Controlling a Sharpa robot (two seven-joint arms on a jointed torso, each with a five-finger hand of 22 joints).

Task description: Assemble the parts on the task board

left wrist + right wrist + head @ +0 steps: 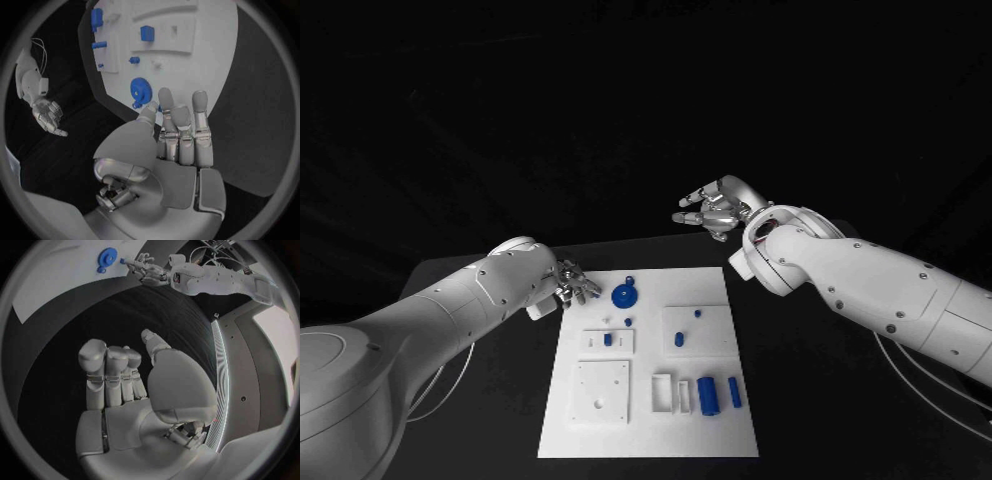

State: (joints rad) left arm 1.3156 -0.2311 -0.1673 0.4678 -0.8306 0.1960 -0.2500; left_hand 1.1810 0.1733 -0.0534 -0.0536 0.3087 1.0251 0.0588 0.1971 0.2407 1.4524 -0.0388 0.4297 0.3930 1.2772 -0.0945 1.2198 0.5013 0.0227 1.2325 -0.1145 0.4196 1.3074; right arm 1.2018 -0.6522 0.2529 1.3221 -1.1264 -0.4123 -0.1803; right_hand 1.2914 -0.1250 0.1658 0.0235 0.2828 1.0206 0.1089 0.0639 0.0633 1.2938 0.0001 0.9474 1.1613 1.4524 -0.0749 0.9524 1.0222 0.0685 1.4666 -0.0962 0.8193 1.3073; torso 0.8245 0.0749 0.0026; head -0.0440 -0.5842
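The white task board lies in the middle of the black table. A blue gear sits near its far left corner. My left hand is down at that corner, beside the gear, with its fingers straight and together. A small blue part shows pinched between thumb tip and a finger; it also appears as a blue speck at that hand in the right wrist view. My right hand is raised beyond the board's far edge, fingers apart from the thumb, holding nothing.
More blue parts rest on the board: two cylinders lying near the front right, a peg in the right block and a small one behind the left block. Black table flanks the board on both sides.
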